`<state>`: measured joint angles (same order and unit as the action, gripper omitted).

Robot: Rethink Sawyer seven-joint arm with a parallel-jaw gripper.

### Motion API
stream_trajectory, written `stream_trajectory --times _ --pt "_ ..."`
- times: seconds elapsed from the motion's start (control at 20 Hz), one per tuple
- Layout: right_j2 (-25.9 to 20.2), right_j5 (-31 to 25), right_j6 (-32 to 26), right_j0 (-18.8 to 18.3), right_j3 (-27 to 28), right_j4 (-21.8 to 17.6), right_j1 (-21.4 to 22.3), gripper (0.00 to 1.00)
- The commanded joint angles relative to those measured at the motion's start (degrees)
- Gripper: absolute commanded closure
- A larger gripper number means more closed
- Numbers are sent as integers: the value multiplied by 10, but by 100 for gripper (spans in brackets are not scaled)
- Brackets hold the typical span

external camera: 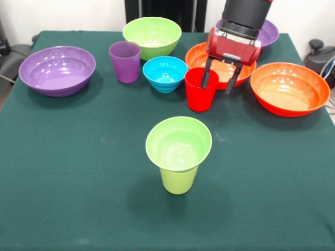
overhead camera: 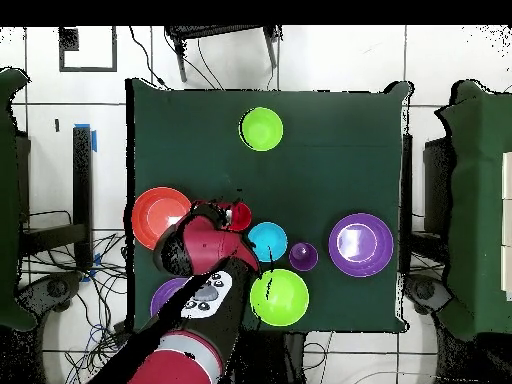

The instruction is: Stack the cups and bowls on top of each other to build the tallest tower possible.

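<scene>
The end effector hangs over the red cup, its two fingers spread apart, one dipping at the cup's rim and the other outside the cup on the side of the orange bowls; nothing is held. The red cup stands upright on the green counter, and everything else is placed from it here. Just beside it, on the side away from the fingers, sits the small blue bowl, and beyond that the purple cup. Behind the blue bowl is the medium green bowl. Directly behind the red cup, partly hidden by the arm, lies one orange bowl; the second orange bowl is off to its other side, apart from it. A purple bowl shows behind the arm at the counter's far edge, and the other purple bowl lies well apart, past the purple cup. In front of the red cup, well apart and alone, stands the green cup with the small green bowl resting upright on its mouth. From overhead the arm covers only a small part of the red cup, with that green stack well apart from it.
</scene>
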<state>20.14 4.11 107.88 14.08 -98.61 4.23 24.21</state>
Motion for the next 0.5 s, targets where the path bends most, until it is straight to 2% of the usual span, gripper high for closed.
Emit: stream_trajectory --times 0.05,0.5 --pt "-52 -4 105 9 -49 3 8 0" --pt "-45 -17 110 24 -55 18 11 0"
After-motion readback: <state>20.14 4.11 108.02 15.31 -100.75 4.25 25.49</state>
